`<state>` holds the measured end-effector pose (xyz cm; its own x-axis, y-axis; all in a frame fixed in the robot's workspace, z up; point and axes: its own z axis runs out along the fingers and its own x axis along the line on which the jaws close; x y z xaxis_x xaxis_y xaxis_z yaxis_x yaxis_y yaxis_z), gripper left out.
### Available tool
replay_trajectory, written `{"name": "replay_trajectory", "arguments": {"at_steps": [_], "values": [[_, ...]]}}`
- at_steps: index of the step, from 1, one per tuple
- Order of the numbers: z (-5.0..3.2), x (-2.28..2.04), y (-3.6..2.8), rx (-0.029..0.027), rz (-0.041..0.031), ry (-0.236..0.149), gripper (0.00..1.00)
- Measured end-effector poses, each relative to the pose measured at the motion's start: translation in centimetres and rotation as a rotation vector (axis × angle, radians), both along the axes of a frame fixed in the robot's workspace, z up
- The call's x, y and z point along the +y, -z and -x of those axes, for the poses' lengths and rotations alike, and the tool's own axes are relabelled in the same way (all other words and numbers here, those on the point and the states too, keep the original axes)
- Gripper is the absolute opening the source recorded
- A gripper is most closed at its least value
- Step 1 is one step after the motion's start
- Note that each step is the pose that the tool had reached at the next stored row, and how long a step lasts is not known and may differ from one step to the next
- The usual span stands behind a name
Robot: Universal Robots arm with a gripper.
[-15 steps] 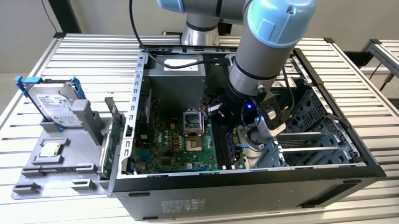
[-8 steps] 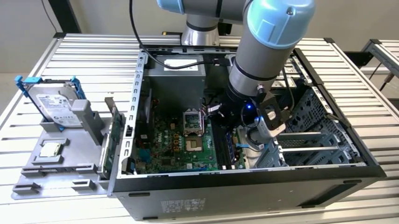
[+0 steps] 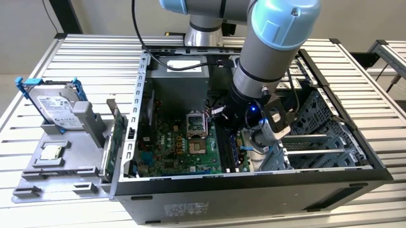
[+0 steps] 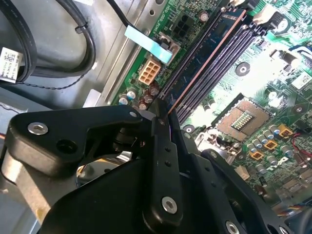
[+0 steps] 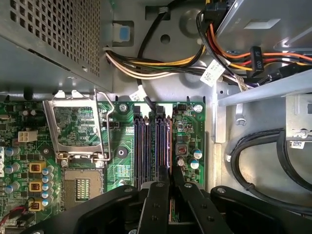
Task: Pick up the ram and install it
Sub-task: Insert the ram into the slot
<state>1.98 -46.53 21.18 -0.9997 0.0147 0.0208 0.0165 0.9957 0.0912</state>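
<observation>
A: Thin blue ram (image 4: 207,56) standing on edge in a motherboard (image 4: 273,78) slot, pinched near its middle by the gripper (image 4: 165,109).

B: Yep, clamped tight. Lower edge hidden in the slot.

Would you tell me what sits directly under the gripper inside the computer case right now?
Under the gripper lies the motherboard with its row of memory slots. The ram stands edge-on in a slot, its middle between the fingertips. The slots' near ends are covered by the fingers.
</observation>
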Motion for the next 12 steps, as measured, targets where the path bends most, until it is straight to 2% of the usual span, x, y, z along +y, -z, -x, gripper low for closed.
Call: {"name": "replay_trajectory", "arguments": {"at_steps": [6,12], "values": [[0.0,0.01,0.31,-0.0002,-0.0009,0.0,0.0],[0.0,0.0,0.29,0.0,0.0,0.0,0.0]]}}
